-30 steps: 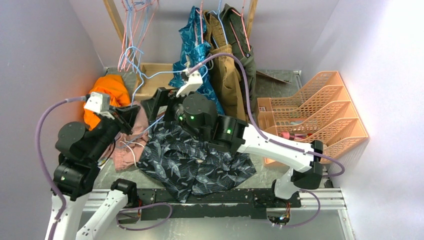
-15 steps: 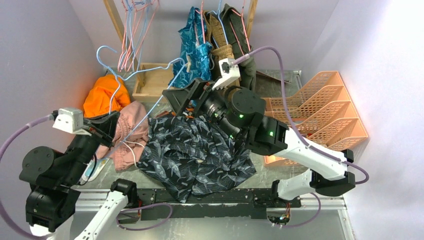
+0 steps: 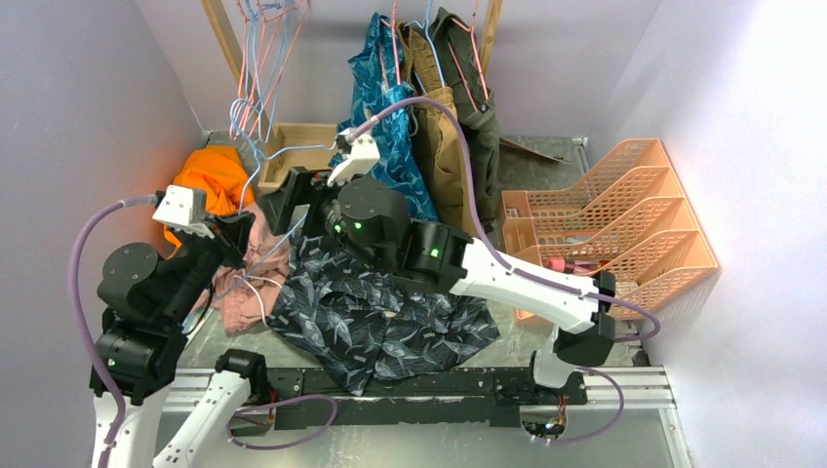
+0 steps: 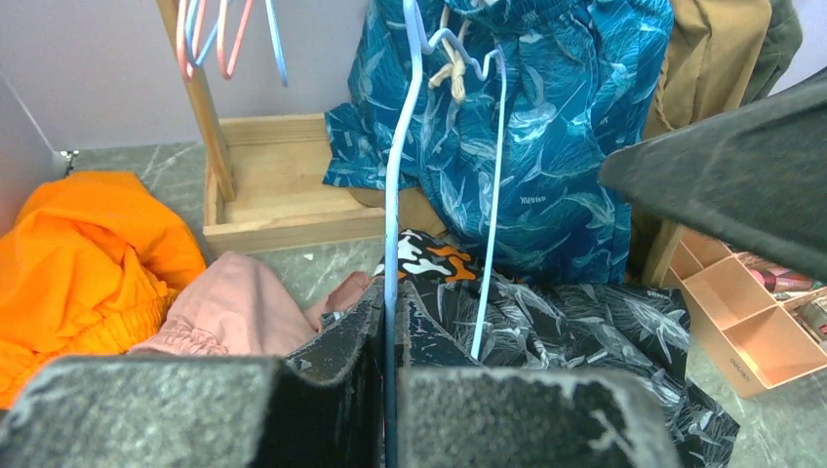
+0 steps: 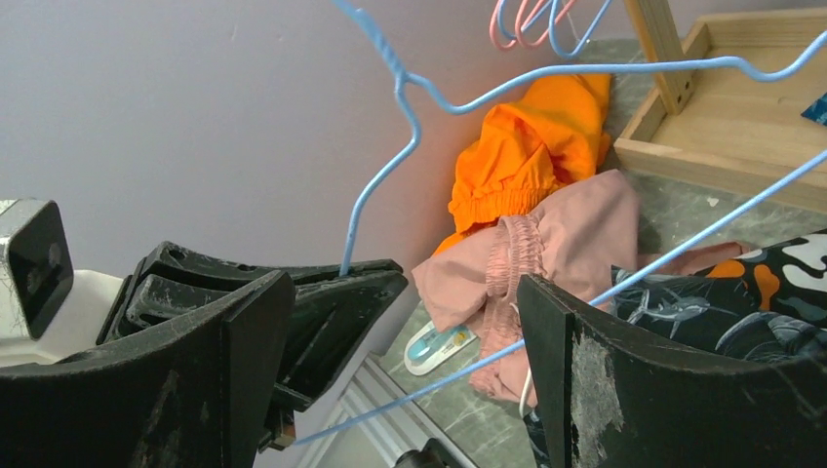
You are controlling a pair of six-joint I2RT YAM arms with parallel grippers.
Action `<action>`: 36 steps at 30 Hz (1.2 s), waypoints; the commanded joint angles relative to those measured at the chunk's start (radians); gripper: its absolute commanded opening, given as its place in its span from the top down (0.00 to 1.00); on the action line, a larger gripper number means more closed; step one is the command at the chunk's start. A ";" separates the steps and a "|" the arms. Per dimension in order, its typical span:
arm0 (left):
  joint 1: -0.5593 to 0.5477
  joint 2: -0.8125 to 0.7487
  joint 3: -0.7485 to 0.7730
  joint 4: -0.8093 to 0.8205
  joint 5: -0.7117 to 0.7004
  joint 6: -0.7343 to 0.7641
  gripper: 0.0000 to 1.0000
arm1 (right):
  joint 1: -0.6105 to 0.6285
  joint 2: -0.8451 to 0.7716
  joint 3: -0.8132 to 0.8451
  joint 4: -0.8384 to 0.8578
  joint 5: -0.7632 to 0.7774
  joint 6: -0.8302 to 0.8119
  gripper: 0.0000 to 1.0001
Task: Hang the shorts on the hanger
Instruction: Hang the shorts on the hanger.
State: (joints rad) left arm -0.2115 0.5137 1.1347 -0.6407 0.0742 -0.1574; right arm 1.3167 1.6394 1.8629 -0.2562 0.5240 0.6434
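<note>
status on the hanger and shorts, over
Left gripper shut on the hanger. Right gripper open, hanger wire passing between its jaws. Shorts lie spread out, not yet hung. Pink garment bunched beside them.

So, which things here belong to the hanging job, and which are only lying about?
Job: dark leaf-print shorts; light-blue hanger, pinched in the left gripper.
Lying about: orange garment; pink garment; teal shorts; peach file rack; wooden box.
</note>
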 commanded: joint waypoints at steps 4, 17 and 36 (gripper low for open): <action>0.012 0.014 -0.032 0.095 0.056 -0.010 0.93 | 0.004 0.100 0.130 0.017 0.063 0.003 0.12; 0.012 -0.013 -0.065 0.099 0.085 -0.012 0.93 | -0.010 0.301 0.361 -0.075 0.102 0.036 0.19; 0.012 -0.061 -0.090 0.119 0.172 -0.036 0.66 | -0.039 0.109 0.043 0.153 0.011 0.054 1.00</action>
State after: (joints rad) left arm -0.2104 0.4789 1.0393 -0.5873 0.2142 -0.1837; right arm 1.2957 1.8462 1.9858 -0.1867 0.5236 0.7433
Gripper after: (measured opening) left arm 0.241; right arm 0.038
